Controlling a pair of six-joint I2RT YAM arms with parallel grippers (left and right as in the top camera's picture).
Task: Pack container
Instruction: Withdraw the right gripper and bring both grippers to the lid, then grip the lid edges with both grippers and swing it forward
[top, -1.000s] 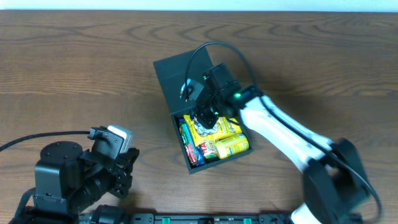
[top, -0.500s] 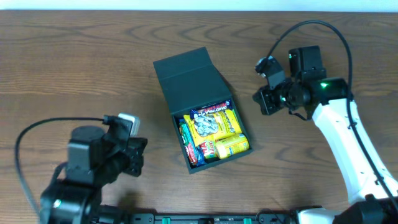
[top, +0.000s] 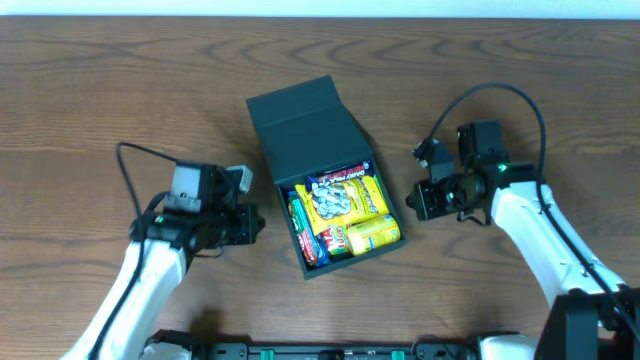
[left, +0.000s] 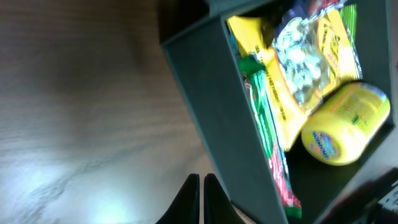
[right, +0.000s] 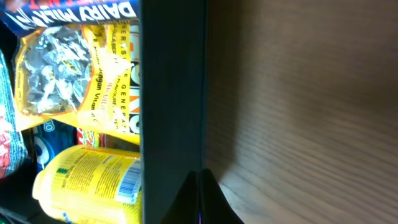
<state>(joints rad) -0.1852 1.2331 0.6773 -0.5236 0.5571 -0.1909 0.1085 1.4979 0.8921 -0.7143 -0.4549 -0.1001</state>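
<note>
The container (top: 305, 125) is a dark box in the middle of the table, with its flap lid open toward the back. Inside lie a silver-and-yellow packet (top: 335, 200), a yellow can (top: 372, 234) and a green-red packet (top: 303, 232). My left gripper (top: 250, 225) is shut and empty just left of the box. In the left wrist view its tips (left: 201, 177) are close beside the box's left wall (left: 230, 124). My right gripper (top: 415, 200) is shut and empty just right of the box. In the right wrist view its tips (right: 199, 174) are at the right wall (right: 173, 93).
The wooden table (top: 120, 90) spreads all round the box. Cables loop from both arms above the table. The can (right: 87, 186) and the silver-and-yellow packet (right: 68, 74) show in the right wrist view; both also show in the left wrist view, the can (left: 345, 124) below the packet (left: 298, 68).
My right gripper has left the box, swung out to the right and come back beside its right wall. My left arm has moved right, up to the box's left side.
</note>
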